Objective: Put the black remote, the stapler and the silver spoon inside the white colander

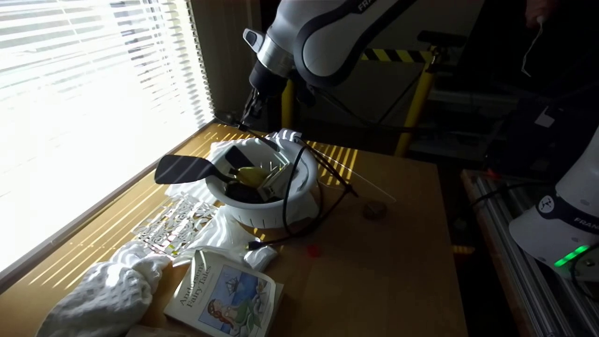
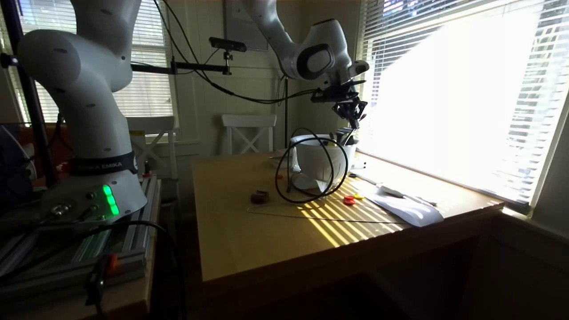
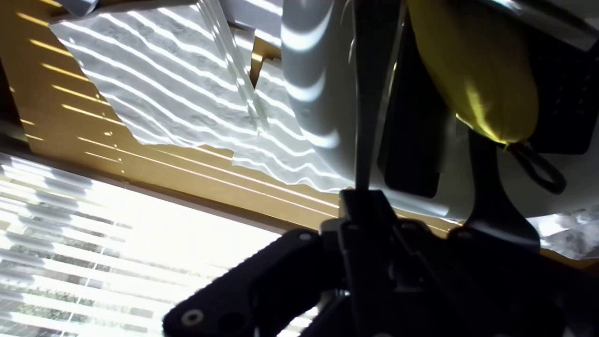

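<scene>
The white colander [image 1: 262, 217] stands on the table; it also shows in an exterior view [image 2: 313, 162] and the wrist view [image 3: 318, 70]. My gripper [image 1: 242, 125] is above its window-side rim, shut on a long thin spoon [image 1: 262, 139], which looks dark in shade. In the wrist view the gripper [image 3: 367, 201] pinches the spoon [image 3: 369, 93], which runs into the colander. A black flat object [image 3: 414, 140], possibly the remote, lies inside the colander beside a yellow item [image 3: 472, 70] and a dark button-dotted object [image 3: 568, 93]. I cannot pick out the stapler.
A black spatula [image 1: 182, 169] sticks out over the rim. A looped black cable [image 2: 329, 151] hangs over the colander's side. A book [image 1: 224, 299], white cloth [image 1: 100, 290] and brown block [image 1: 374, 209] lie on the table. A window with blinds [image 1: 93, 117] borders it.
</scene>
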Controlling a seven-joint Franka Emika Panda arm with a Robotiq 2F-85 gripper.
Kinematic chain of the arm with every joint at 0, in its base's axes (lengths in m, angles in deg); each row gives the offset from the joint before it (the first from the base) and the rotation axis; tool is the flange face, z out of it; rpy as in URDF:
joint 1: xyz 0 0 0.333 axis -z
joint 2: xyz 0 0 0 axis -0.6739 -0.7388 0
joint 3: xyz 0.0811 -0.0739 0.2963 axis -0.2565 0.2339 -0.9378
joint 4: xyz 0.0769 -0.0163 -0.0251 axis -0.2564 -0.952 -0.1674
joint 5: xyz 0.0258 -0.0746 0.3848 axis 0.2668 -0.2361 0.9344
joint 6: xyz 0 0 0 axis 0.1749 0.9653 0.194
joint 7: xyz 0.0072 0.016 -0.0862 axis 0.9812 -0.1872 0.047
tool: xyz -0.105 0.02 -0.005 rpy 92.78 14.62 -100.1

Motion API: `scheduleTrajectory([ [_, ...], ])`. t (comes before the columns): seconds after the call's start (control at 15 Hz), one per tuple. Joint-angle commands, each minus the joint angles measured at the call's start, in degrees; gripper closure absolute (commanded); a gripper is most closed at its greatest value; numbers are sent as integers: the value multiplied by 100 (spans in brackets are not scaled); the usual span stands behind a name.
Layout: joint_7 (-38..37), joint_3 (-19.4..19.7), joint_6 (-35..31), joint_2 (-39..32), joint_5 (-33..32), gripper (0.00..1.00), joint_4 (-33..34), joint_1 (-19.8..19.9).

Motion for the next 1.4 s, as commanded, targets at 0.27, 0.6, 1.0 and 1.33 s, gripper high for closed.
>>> scheduleTrajectory([
  [0.27, 248, -78, 562, -540, 102, 59, 239, -70],
  [0.6, 425, -344, -392, 680, 236, 24, -1438, 155],
  [1.0, 1108, -879, -2276, 1725, -29, 0, -3428, 399],
  [1.33, 1183, -1553, -3995, 2479, -793, 0, -5132, 579],
])
